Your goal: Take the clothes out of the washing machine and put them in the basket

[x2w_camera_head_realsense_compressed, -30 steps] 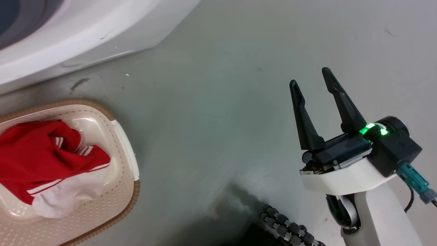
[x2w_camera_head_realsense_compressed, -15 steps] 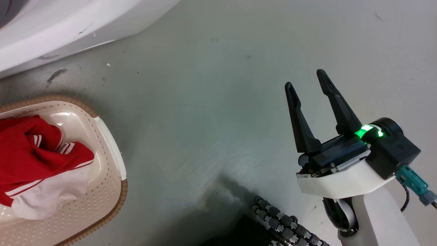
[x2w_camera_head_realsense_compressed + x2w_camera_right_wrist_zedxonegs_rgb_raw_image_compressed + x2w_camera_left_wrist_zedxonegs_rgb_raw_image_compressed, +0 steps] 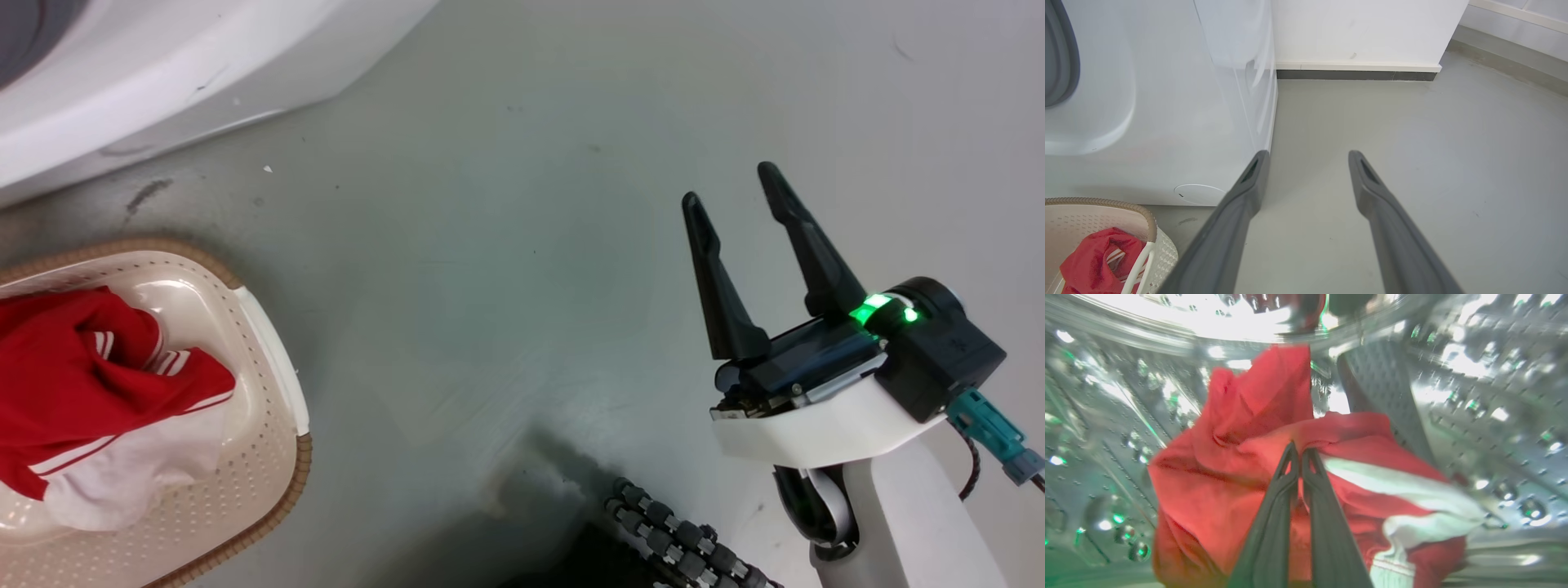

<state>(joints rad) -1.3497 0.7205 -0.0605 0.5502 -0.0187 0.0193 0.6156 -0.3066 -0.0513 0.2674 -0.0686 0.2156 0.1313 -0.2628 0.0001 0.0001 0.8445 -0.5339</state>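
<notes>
In the left wrist view my left gripper is inside the washing machine's steel drum. Its fingers are shut on a fold of the red clothes, which have a white stripe and white panel. More red and white clothes lie in the cream basket on the floor at the head view's lower left. My right gripper hangs open over bare floor to the right, holding nothing. The right wrist view shows my right gripper, the washing machine's white front, the basket and the clothes in it.
The washing machine's white body fills the head view's upper left. A black ribbed cable chain lies at the bottom. Grey floor stretches between basket and right arm. A white wall with a skirting board stands beyond the machine.
The head camera has swung, shifting the basket and machine left and then slightly back. The right gripper has stayed open in about the same place.
</notes>
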